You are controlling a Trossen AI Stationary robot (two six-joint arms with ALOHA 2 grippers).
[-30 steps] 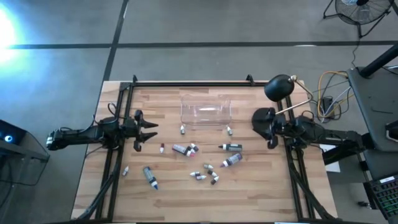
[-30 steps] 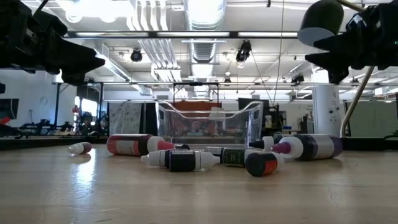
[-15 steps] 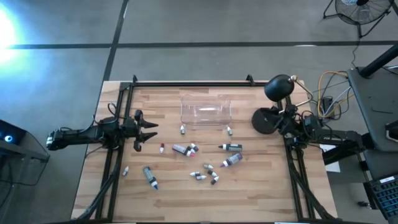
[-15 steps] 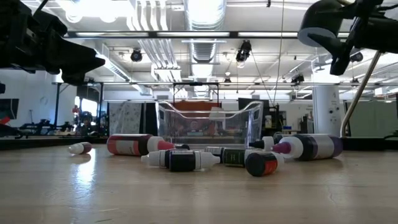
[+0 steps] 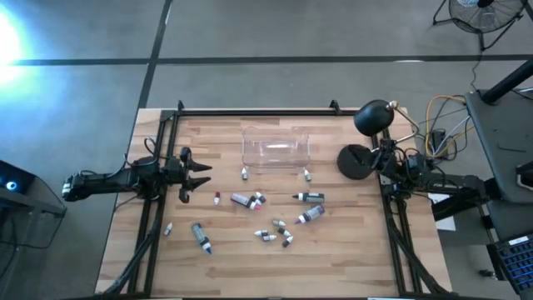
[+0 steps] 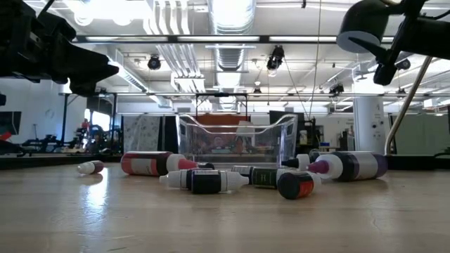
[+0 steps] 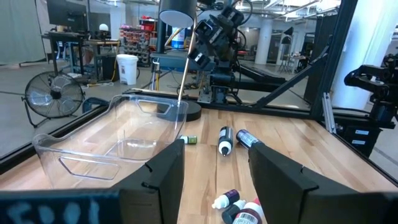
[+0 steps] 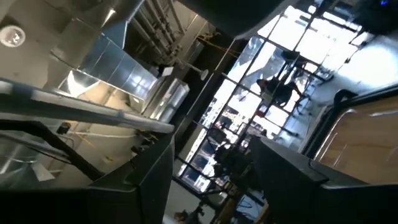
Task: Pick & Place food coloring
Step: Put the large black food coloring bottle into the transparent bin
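Wooden tabletop (image 5: 333,250) carries the small capped food coloring bottles and tubes (image 5: 275,212) untouched ahead of the left gripper (image 5: 196,177), fingers partly open, while the right gripper (image 5: 385,158), apparently parted, has pulled back and tilted upward, away from them.

Butcher-block wood table (image 5: 225,250) with a black frame, sitting on grey concrete floor (image 5: 266,33) with dark seam lines. Glare patch at the far left. Floor fan (image 5: 483,12) top right in the high view; the same fan (image 7: 55,99) shows in the left wrist view. Open industrial ceiling with exposed ducts (image 6: 232,14) and strip lights. White column (image 6: 369,123) behind.
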